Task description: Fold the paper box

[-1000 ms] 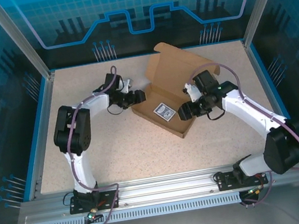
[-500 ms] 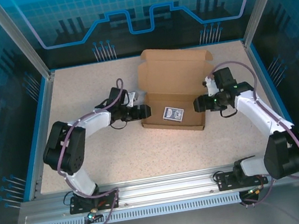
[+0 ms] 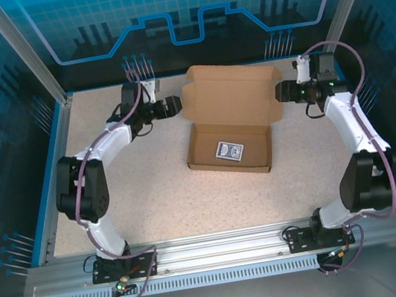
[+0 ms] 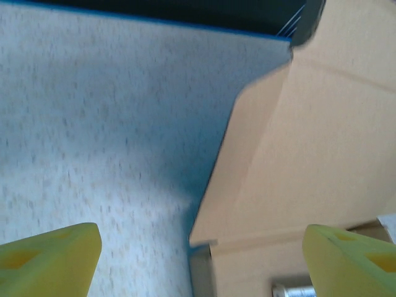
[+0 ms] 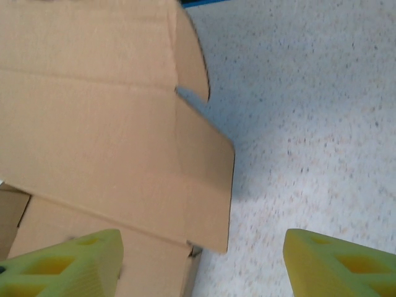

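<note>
Left of the box [image 3: 254, 148]: left gripper [image 3: 171, 106], fingers spread wide, empty, just beside the lid's [image 3: 232, 101] left flap [image 4: 247, 173].
Right of the box: right gripper [image 3: 280, 92], also spread and empty, near the right flap [image 5: 198, 173].
Box: between both grippers, base flat on the table [image 3: 129, 189], lid standing open on the far side, card [image 3: 228, 150] inside.
Handling: likely light, stiff across panels, bends easily at creases, and may slide when pushed.
Hold: probably the lid's flaps or free edge, pinched across the thin board.

Raised paper box [image 3: 232, 101] lid separates left hand [image 3: 172, 106] and right hand [image 3: 280, 93].
</note>
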You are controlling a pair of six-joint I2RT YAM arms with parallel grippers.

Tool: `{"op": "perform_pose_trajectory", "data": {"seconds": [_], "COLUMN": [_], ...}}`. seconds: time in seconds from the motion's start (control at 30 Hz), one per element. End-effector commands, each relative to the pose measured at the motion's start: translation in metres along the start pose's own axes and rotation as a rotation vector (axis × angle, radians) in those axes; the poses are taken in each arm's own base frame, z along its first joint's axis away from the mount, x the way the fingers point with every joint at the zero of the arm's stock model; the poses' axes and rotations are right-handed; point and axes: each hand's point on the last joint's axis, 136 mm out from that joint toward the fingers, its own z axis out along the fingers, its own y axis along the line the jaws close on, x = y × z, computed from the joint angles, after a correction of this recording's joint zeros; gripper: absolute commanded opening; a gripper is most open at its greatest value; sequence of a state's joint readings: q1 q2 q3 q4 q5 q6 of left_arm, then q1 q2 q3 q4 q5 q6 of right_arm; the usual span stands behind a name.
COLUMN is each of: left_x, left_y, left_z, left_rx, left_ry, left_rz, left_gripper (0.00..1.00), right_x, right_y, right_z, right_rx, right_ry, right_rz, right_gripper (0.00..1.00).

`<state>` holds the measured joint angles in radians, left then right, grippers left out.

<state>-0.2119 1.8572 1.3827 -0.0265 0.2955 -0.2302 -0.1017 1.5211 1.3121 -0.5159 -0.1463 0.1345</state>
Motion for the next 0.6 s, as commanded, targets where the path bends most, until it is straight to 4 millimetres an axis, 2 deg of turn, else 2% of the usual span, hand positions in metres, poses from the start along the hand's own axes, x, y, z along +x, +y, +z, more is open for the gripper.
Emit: {"op": "perform_pose_trajectory", "data": {"seconds": [0.0, 0.23, 0.33, 0.57], "left_x": [-0.006, -0.017, -0.016, -0.023], "left_y": [-0.007, -0.006, -0.007, -0.017], "left_z": [0.016, 0.046, 0.058, 0.07], "left_rx": [0.052, 0.083, 0.116, 0.16], "left_ry": [0.035, 0.089, 0.115, 0.145], "left_rz": [0.102, 0.2, 0.213, 0.241], "left_gripper": [0.85, 0.78, 0.73, 0.58], "right_x": [-0.008, -0.008, -0.008, -0.009], "right_y": [0.003, 0.0, 0.002, 0.003], "right_z": [0.014, 0.033, 0.037, 0.05], "right_rx": [-0.062, -0.071, -0.097, -0.122], "right_ry": [0.006, 0.044, 0.052, 0.082], "right_rz": [-0.048, -0.093, -0.102, -0.108], "right_gripper": [0.68, 0.6, 0.53, 0.41]}}
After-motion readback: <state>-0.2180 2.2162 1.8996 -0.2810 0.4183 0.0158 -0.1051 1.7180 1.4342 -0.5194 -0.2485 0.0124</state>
